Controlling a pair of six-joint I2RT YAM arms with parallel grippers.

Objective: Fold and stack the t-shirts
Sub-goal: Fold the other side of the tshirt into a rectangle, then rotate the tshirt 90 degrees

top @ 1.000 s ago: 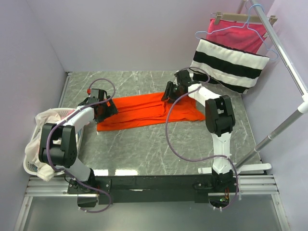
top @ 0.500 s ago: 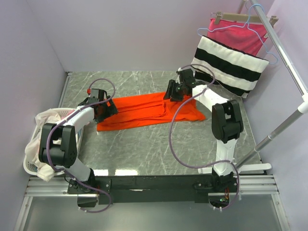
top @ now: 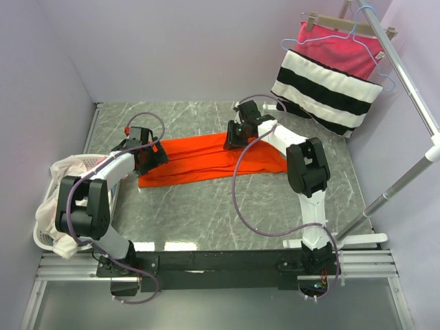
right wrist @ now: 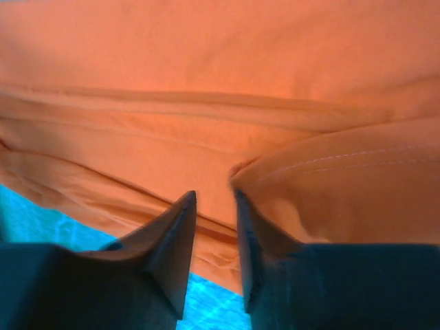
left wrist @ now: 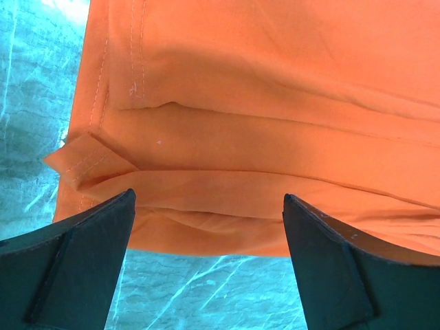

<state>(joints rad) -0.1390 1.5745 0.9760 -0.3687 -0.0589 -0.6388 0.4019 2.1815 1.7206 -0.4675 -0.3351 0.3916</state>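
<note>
Orange-red t-shirt (top: 199, 158) — left hand (left wrist: 207, 197) wide open, right hand (right wrist: 214, 196) nearly closed.

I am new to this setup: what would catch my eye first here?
A bright orange-red shirt lies in the middle of the table. A striped cloth hangs at the far right; a basket of pale shirts sits at the left.

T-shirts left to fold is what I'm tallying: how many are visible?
1 clearly: the orange-red t-shirt lying across the marble table. The laundry basket at the left edge holds bunched cream and pink cloth, possibly more shirts.
</note>
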